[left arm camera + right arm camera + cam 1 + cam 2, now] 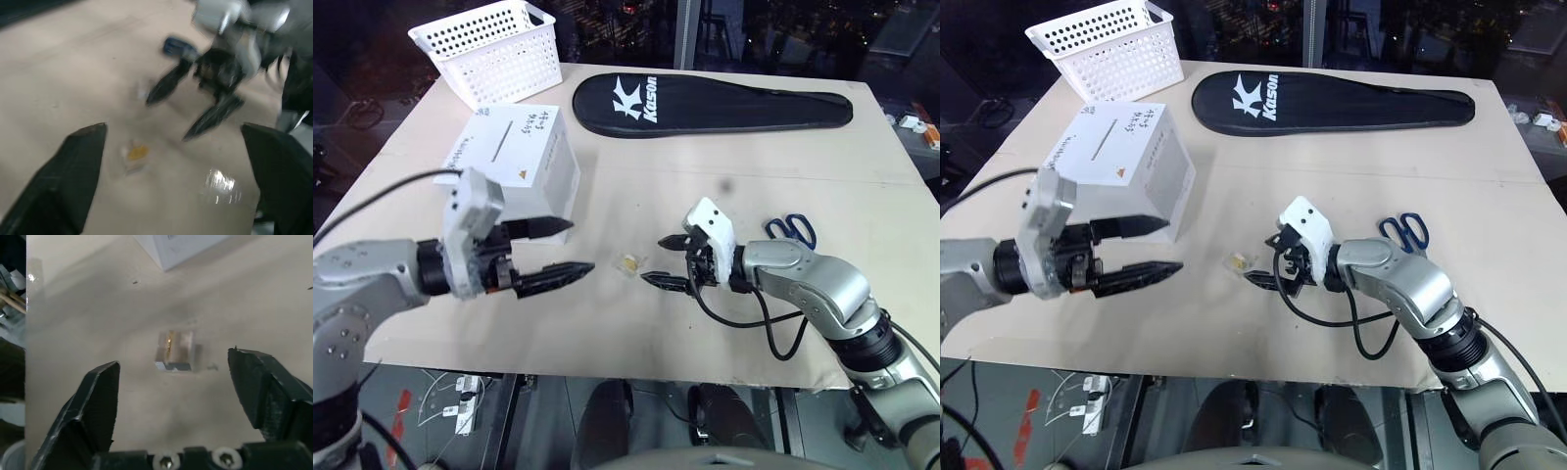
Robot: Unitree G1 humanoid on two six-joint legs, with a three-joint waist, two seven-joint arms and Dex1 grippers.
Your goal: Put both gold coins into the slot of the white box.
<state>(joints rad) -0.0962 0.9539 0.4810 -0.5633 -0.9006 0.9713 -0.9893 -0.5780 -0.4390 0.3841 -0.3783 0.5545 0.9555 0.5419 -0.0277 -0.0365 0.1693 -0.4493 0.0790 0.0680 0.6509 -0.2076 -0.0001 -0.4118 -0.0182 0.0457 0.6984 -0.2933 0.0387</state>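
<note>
At centre frame, a gold coin [631,262] in its clear case lies between the spread-fingered, empty left gripper [546,249] and right gripper [672,261]; grasping comes next, then the white box [519,166] at upper left.

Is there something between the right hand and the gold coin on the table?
Yes. The gold coin sits inside a small clear case, so the open right hand meets the plastic first. The table between them is bare.

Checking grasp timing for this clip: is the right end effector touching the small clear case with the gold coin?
Apart. In the right wrist view the clear case lies on the table ahead of the open right end effector, bare tabletop separating it from both fingers.
</note>
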